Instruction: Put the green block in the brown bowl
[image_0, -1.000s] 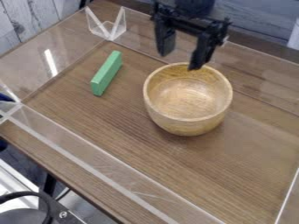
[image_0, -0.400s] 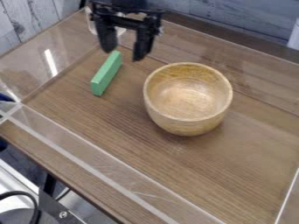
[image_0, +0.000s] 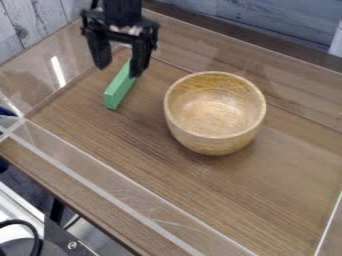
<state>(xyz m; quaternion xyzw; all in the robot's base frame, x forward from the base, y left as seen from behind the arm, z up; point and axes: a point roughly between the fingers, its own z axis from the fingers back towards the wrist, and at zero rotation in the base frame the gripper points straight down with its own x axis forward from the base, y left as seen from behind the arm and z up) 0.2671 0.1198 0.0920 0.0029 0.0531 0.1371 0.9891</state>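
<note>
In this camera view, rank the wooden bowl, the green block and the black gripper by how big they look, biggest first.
1. The round tan wooden bowl, clearly the largest.
2. The black gripper with its open fingers, though it sits higher and at a different depth, so this place is unsure.
3. The flat green rectangular block, looking close to the gripper in size.

surface: brown wood-grain tabletop (image_0: 160, 190) | edging: clear acrylic walls (image_0: 80, 168) | backdrop: pale whitewashed planks (image_0: 34, 20)
</note>
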